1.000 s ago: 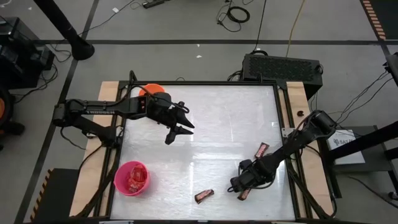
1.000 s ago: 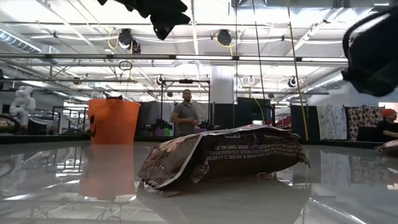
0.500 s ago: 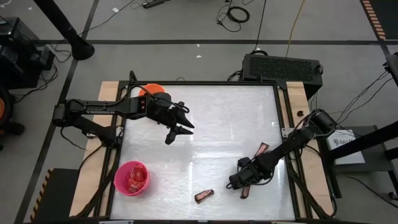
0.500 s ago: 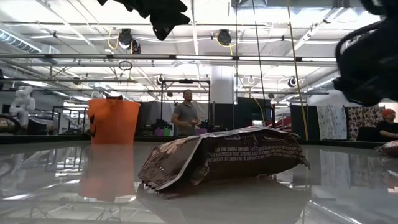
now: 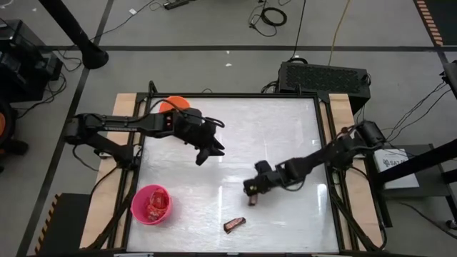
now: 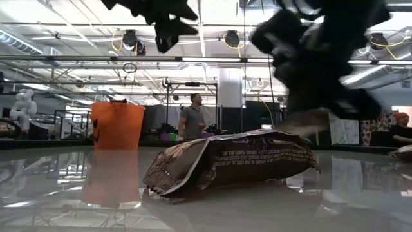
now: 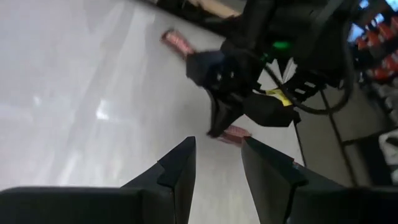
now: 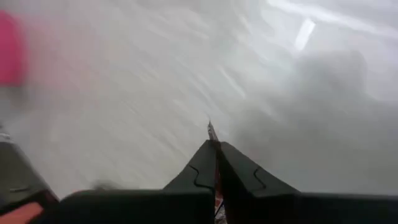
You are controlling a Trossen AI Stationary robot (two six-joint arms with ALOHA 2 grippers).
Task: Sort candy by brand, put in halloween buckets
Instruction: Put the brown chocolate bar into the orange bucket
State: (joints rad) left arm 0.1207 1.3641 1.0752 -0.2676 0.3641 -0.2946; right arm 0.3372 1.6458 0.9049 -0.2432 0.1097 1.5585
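The right gripper (image 5: 250, 198), jaws clamped on a candy bar (image 8: 212, 134), hangs above the table (image 5: 271, 128); the left gripper (image 5: 206, 156) hovers mid-table, jaws partly open, empty.

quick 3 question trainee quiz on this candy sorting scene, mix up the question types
1. True or false: the right tool is shut on a candy bar.
2. Which bucket visibly holds candy? A) orange bucket B) pink bucket C) neither
3. Fill in: one dark bar lies loose on the table near its ____ edge, seen from above.

Key:
1. True; a thin bar shows edge-on between its closed fingers.
2. B; the left arm hides the orange bucket's inside.
3. Bottom.
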